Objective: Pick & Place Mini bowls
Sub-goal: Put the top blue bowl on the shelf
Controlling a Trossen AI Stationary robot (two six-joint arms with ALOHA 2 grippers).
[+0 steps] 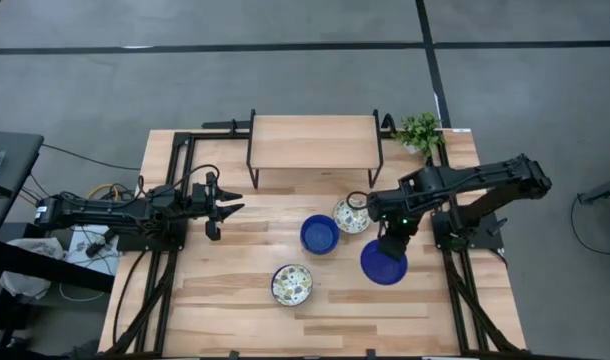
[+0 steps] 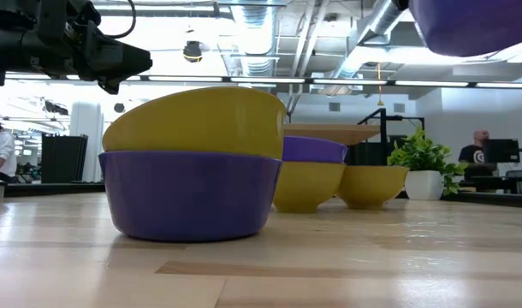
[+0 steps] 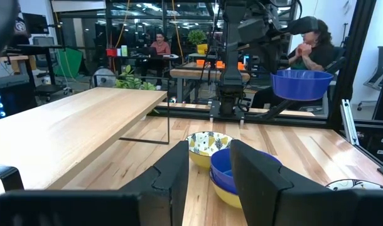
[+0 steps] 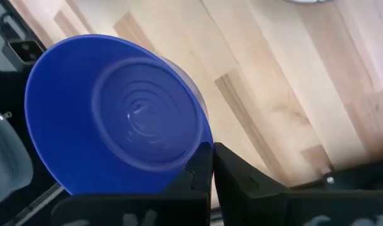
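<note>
My right gripper (image 1: 388, 245) is shut on a glossy blue mini bowl (image 1: 383, 264), lifted above the table's right part; the bowl also shows high up in the left wrist view (image 3: 301, 85). On the table stand a blue bowl (image 1: 319, 234) nested in a yellow-sided one (image 3: 232, 194), a floral-patterned bowl (image 1: 351, 214) just behind it, and another patterned bowl (image 1: 291, 284) nearer the front, which in the low view sits inside a blue bowl (image 2: 188, 197). My left gripper (image 1: 230, 207) waits open at the table's left, holding nothing. My right gripper pinches the blue bowl's rim (image 4: 201, 149) between its two fingers, at one spot on the wall. The fingers come steeply from above. The bowl hangs clear of the table, mouth up and roughly level (image 3: 301, 85).
A raised wooden shelf (image 1: 313, 140) on black legs spans the table's far side, with a small potted plant (image 1: 420, 130) at the far right corner. Black frame rails (image 1: 175, 170) run along both sides. People sit in the room beyond the table (image 3: 311, 47).
</note>
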